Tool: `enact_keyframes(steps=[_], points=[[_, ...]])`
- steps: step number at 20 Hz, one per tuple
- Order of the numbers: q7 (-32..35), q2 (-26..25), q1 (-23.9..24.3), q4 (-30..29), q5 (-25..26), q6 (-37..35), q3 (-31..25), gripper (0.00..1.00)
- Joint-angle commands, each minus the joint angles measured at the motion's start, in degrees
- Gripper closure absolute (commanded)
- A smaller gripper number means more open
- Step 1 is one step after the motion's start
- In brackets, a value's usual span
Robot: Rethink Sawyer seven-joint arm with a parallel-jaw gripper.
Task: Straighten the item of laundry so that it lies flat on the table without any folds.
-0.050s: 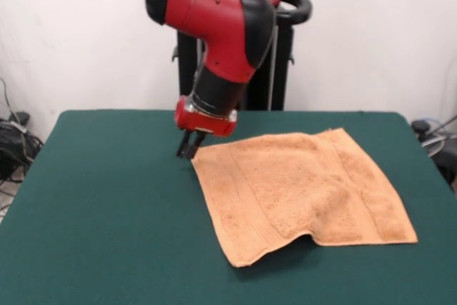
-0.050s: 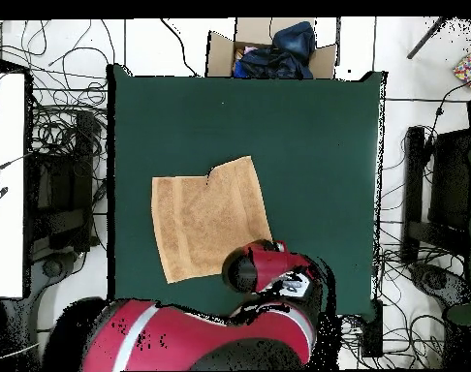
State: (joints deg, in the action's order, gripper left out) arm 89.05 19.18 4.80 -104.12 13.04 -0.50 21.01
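Towel (image 1: 300, 191) lies spread on the green tabletop (image 1: 100, 212), mostly open, with a woven band visible along the edge nearest the arm and another along the opposite edge. Its front edge is not flat: near the middle a hump lifts off the felt and throws a shadow, and the overhead view shows a small notch in the matching edge (image 2: 212, 175). The red and black arm (image 1: 221, 26) reaches down over the towel's far corner. The end effector (image 1: 188, 149) sits just beside that corner, its dark tips close together, low over the felt; whether it pinches the cloth I cannot tell. No brand, label or writing can be read on the towel or the arm. Beyond the tabletop, a cardboard box (image 2: 268, 48) holds dark blue cloth.
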Motion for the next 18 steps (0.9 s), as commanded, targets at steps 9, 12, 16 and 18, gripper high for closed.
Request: enact_keyframes(steps=[9,12,16,18], points=[[1.97,14.67,11.07,-3.75,-2.06,-19.77,-18.05,1.0],[1.88,17.2,12.47,-5.56,-2.75,-22.72,-20.55,1.0],[2.72,16.71,14.96,-7.27,-2.99,-21.9,-24.7,1.0],[4.56,14.88,15.33,-7.81,-2.8,-19.18,-25.76,1.0]])
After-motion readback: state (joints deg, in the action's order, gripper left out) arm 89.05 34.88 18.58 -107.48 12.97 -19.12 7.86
